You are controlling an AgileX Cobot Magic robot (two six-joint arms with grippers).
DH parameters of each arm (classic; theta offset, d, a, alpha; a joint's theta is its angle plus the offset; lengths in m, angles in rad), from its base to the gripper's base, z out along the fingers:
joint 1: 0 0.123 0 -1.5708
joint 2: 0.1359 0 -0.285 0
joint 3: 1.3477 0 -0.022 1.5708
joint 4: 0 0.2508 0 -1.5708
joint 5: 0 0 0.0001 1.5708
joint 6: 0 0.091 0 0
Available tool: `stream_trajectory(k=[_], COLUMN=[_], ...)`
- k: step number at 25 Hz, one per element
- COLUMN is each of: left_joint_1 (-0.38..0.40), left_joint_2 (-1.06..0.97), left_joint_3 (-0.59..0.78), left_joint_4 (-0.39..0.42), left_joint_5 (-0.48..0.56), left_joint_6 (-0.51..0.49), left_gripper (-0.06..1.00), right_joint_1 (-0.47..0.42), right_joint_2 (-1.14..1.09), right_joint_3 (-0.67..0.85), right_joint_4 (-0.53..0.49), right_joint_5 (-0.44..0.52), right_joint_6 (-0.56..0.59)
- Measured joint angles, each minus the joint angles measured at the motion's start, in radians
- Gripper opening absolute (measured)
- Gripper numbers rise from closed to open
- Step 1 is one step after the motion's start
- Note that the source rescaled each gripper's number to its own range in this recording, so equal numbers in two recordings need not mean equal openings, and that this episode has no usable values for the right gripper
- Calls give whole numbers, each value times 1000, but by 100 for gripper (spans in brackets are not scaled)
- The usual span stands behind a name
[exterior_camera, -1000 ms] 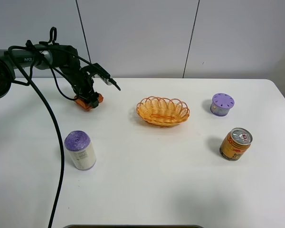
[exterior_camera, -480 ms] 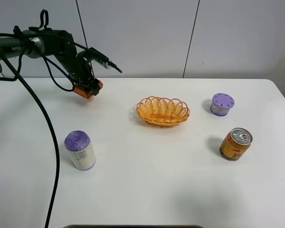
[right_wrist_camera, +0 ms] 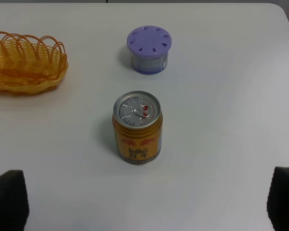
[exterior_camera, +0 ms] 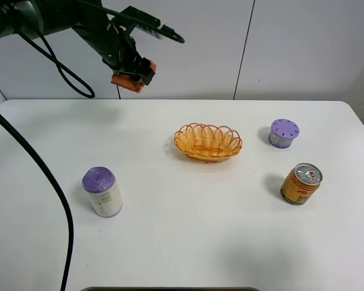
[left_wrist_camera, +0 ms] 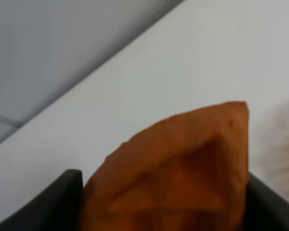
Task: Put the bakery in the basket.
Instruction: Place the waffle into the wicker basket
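One arm is doing the work. The left gripper (exterior_camera: pixel 135 74) hangs high over the far-left part of the table (exterior_camera: pixel 188 242), jaws pinching the bakery (exterior_camera: pixel 126 82). The left wrist view backs that up: the waffle wedge (left_wrist_camera: pixel 183 168) sits between the two dark fingers (left_wrist_camera: pixel 62 202), tip sticking out past them, well clear of the surface.

The basket (exterior_camera: pixel 207 142) is mid-table, well apart from the held piece, to its right in the high view. It looks empty from here.

My read on the step: the grasp is done and this is the carry phase, with nothing placed yet.

The next move needs:
- a traverse toward the centre until the wedge is over the basket's middle, not its looped rim
- a descent close to the weave before letting go, since the basket is shallow and a high drop could bounce the piece out
- only then spreading the jaws

The path looks free. The purple-topped roll (exterior_camera: pixel 102 191) sits nearer the front and off the line.

The right gripper (right_wrist_camera: pixel 145 199) has its jaws spread wide with nothing between them. It is parked on the side with the can (right_wrist_camera: pixel 137 127) and the purple-lidded jar (right_wrist_camera: pixel 149 49), and looks idle.
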Motion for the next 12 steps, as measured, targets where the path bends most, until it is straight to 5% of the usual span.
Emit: stream_trajectory(k=[12], left_joint_1=[-200], left_joint_2=[-24], left_joint_3=[0], left_joint_4=[0], left_joint_5=[-181], left_joint_6=[-272], left_gripper=[2], right_joint_1=[0], right_joint_2=[0], right_joint_3=[0], right_joint_4=[0], right_joint_5=[0], right_joint_6=[0])
